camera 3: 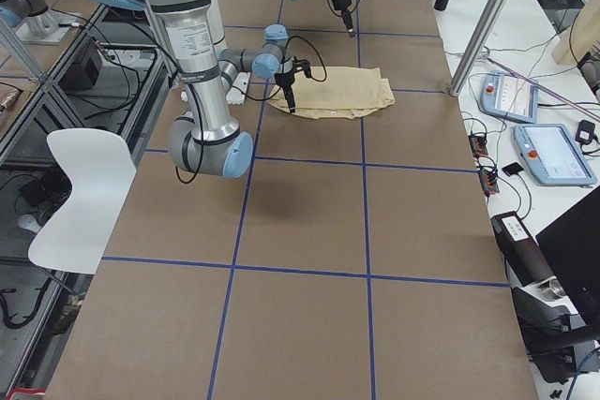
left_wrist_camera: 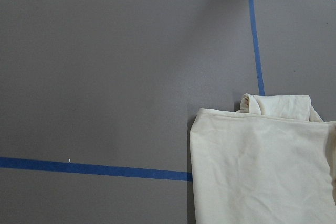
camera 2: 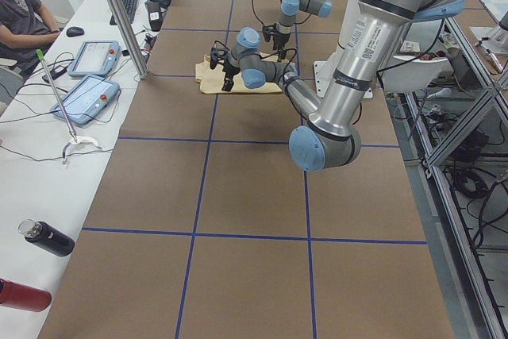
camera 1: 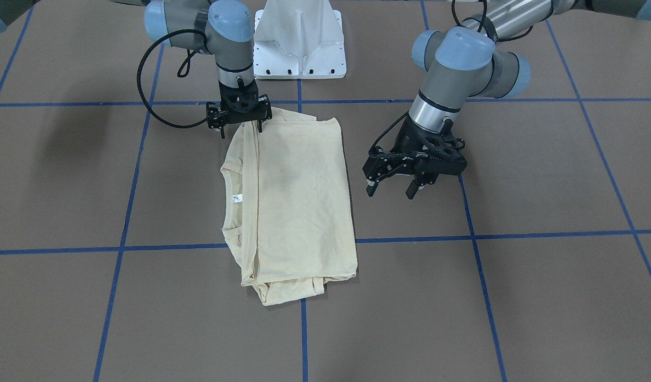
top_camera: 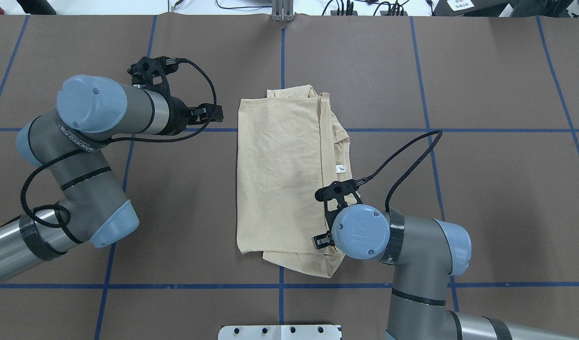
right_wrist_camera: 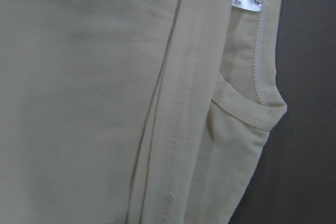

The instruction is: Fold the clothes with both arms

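1. Left gripper (camera 1: 390, 191) is being held well above the table (top_camera: 482, 189), near the garment's edge on the robot's left. Its two fingers are being kept well apart, with nothing between them and no cloth being touched.
2. Bare brown table, a blue tape line (left_wrist_camera: 94, 169) and one folded corner of the garment are being shown in the left wrist view.
3. T-shirt (top_camera: 280, 174), pale cream-yellow, is being seen lying flat at the table's centre, between the two grippers. It is folded lengthwise into a long rectangle with a plain side up.
4. Folded sleeve cloth (top_camera: 294, 92) is being seen sticking out from under the rectangle at the end far from the robot.
5. Collar and white neck label (top_camera: 339, 168) are being shown face up along the shirt's edge on the robot's right.
6. Right gripper (camera 1: 241, 130) is being held low at the shirt's near corner on the robot's right. Its fingers are being kept apart, one over the cloth and one just outside the edge. Contact with the cloth cannot be told.
7. Cloth, collar seam and label are being shown close up in the right wrist view.
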Robot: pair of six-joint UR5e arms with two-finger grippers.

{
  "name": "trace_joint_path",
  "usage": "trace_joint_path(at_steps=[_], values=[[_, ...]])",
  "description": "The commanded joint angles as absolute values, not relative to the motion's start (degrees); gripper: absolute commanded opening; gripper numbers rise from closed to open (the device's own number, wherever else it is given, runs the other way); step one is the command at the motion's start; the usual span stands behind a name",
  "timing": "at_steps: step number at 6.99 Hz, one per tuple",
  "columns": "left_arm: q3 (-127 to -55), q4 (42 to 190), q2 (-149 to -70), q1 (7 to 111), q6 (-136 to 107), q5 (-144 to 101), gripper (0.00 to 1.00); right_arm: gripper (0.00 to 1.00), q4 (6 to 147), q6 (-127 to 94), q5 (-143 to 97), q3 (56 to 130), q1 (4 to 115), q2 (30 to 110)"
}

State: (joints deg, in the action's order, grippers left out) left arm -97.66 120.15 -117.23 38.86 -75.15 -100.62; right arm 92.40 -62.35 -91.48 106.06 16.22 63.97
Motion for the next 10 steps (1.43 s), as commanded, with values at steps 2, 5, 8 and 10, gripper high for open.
trace_joint_path(at_steps=[2,5,8,10], values=[[-97.65,120.15,-117.68,38.67,-75.15,-100.63,1.00,1.00,92.55,-62.31,-91.76,105.91,16.26,64.60],[-97.65,120.06,-117.77,38.67,-75.15,-100.63,1.00,1.00,92.55,-59.95,-91.93,105.91,17.22,64.69],[-97.65,120.15,-117.86,38.50,-75.15,-100.63,1.00,1.00,92.46,-58.28,-92.20,106.26,18.54,66.18],[-97.65,120.06,-118.04,38.41,-75.15,-100.72,1.00,1.00,92.29,-56.26,-93.16,107.48,20.12,69.06]])
